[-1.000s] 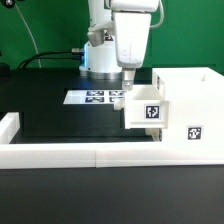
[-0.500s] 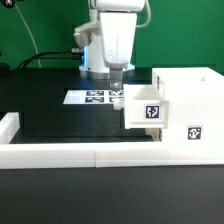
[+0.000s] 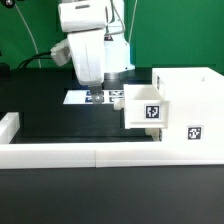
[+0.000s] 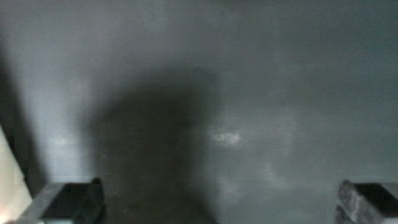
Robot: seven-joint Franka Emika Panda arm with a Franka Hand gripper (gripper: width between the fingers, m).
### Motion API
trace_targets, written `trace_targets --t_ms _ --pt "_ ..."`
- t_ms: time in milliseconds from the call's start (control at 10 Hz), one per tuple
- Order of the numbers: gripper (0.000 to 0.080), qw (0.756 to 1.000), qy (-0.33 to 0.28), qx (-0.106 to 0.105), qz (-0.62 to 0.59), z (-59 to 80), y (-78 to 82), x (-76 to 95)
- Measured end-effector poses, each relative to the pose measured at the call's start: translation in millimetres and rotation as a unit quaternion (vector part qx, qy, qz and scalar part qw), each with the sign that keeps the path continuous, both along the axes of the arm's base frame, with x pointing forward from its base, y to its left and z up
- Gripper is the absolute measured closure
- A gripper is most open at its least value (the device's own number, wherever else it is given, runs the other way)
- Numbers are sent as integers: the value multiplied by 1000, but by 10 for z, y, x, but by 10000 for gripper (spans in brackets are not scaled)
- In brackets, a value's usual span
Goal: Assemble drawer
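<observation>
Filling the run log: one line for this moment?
gripper: open, empty, over marker board | tray: partly in case

Exterior view evenly lit, slightly soft; wrist view dim, blurred; broad shadow cast toward 12 o'clock.

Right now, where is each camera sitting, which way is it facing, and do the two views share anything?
Exterior view: off the arm, beyond the low white wall, facing the drawer, marker board and the arm's gripper.
Wrist view: on the wrist, looking at the black table; only fingertips show.
Shared: the black table and the gripper.
</observation>
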State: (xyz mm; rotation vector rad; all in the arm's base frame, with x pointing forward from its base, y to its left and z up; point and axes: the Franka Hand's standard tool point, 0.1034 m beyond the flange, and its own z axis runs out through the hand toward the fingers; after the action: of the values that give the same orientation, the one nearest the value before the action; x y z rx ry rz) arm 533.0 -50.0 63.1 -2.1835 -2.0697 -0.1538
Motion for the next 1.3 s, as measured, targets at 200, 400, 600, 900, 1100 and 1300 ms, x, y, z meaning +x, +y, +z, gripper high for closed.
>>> trace_targets --t_ms 200,400,600,900,1100,1300 --pt "150 1000 10 3 -19 -60 198 13" --pt "150 999 15 4 -34 -79 313 16" --pt "150 999 19 6 -46 -77 454 27" --pt "150 997 25 6 -68 -84 630 35" --pt "150 996 29 7 -79 -81 759 32" --pt "150 996 31 7 -83 -84 817 28"
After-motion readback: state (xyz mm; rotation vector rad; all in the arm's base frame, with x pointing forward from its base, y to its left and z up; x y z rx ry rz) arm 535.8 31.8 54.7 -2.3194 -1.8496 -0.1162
